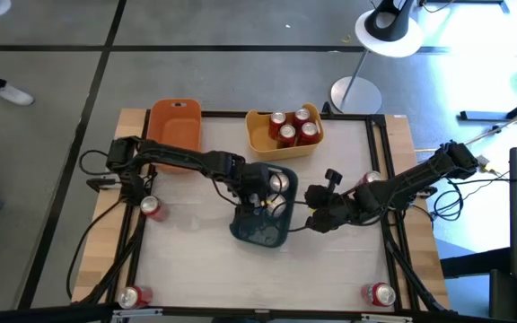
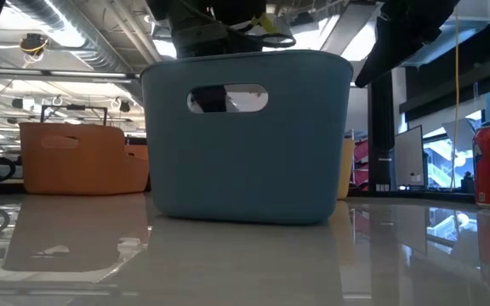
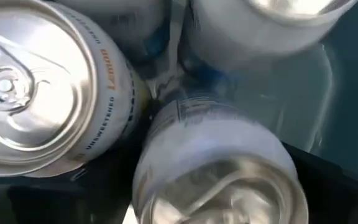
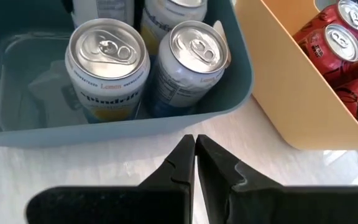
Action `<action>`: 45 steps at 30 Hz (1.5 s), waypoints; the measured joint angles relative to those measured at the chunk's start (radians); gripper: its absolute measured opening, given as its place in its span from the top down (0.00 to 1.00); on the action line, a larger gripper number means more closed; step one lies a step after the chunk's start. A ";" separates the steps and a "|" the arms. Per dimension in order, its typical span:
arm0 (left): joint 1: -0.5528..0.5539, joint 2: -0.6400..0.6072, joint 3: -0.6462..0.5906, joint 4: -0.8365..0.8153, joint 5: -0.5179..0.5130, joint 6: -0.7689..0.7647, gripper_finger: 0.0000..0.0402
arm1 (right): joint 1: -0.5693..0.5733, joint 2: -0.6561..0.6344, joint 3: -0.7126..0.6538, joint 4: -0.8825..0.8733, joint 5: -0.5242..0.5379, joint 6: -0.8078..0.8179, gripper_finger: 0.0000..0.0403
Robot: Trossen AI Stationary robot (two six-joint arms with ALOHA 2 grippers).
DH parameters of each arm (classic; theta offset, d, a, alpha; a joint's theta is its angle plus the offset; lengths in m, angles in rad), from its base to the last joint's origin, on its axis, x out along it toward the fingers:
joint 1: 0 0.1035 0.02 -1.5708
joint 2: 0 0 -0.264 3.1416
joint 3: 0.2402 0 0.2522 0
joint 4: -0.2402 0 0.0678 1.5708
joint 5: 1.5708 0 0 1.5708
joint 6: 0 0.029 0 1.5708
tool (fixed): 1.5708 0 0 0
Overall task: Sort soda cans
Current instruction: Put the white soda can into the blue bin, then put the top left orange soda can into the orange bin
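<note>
The dark blue-grey bin (image 1: 281,235) stands mid-table and holds silver-grey soda cans (image 4: 107,62) (image 4: 194,59), upright on its floor. My left gripper (image 1: 260,202) reaches down into it. Its dark fingers (image 3: 334,180) stand spread on either side of one more silver can (image 3: 219,168). My right gripper (image 4: 195,155) is shut and holds nothing; it hovers over the table just right of that bin. Several red cans (image 1: 293,128) stand in the yellow bin (image 1: 257,136). My left gripper comes from above, pointing steeply down, with a finger on each side of the silver can's wall (image 3: 291,174) near its top rim. I cannot tell whether the fingers touch it. The can is upright among the other cans in the bin.
An orange bin (image 1: 174,126) stands at the far left. Loose red cans stand on the table: one at the left (image 1: 153,208), one at each near corner (image 1: 133,296) (image 1: 380,294), and one at the right (image 1: 372,179) beside my right arm.
</note>
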 joint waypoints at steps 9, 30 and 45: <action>0.000 -0.008 0.000 0.015 -0.003 -0.003 0.13 | 0.000 0.000 0.000 0.000 0.000 -0.001 0.95; -0.080 -0.396 0.029 -0.405 -0.159 -0.185 0.15 | 0.000 0.000 0.000 -0.003 0.000 -0.002 0.95; -0.246 -0.723 -0.116 -0.585 -0.341 -0.489 0.16 | 0.000 0.000 0.000 -0.004 0.000 -0.003 0.95</action>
